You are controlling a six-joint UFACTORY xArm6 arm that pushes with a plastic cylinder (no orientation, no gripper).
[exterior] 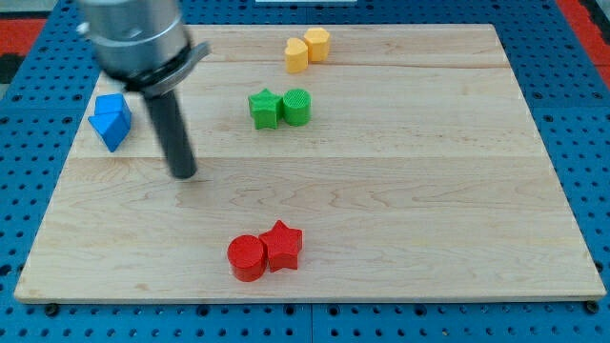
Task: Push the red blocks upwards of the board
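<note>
Risk: red cylinder (247,257) and red star (283,245) sit touching, so an off-centre shove likely splits them or spins one sideways. Both lie near the board (400,191) bottom edge, well apart from my tip (184,174), down and to its right (no claw here, just a bare rod, nothing held).
</note>
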